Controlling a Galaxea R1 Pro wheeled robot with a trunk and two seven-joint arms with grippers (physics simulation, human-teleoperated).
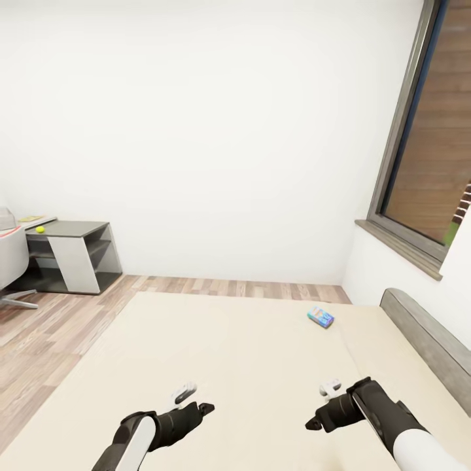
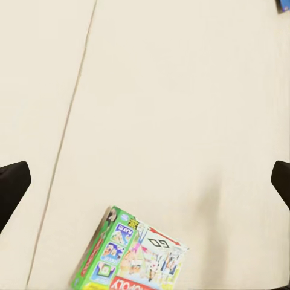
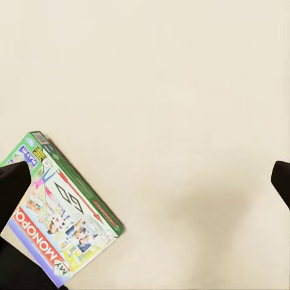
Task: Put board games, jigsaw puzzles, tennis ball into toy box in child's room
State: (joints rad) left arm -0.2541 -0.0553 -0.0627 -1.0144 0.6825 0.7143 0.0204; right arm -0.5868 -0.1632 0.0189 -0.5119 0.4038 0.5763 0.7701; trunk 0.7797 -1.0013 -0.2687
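On the beige bed (image 1: pixel 216 340), a teal-blue board game (image 1: pixel 321 317) lies near the far right corner; its corner (image 2: pixel 283 5) shows in the left wrist view. A green-edged Monopoly board game (image 2: pixel 133 257) lies flat on the bed below both grippers, also in the right wrist view (image 3: pixel 60 214). My left gripper (image 1: pixel 196 400) (image 2: pixel 145 184) and right gripper (image 1: pixel 324 405) (image 3: pixel 145 181) hover open above the bed with nothing held. The tennis ball (image 1: pixel 40 229) sits on the table (image 1: pixel 75 229) at the far left. The toy box is out of view.
A pale chair (image 1: pixel 10 258) stands by the table at the left edge. Wood-plank floor (image 1: pixel 59 327) runs between table and bed. A grey headboard (image 1: pixel 428 340) borders the bed's right side, under a window (image 1: pixel 432 150). A thin yellowish flat item (image 1: pixel 29 219) lies on the table.
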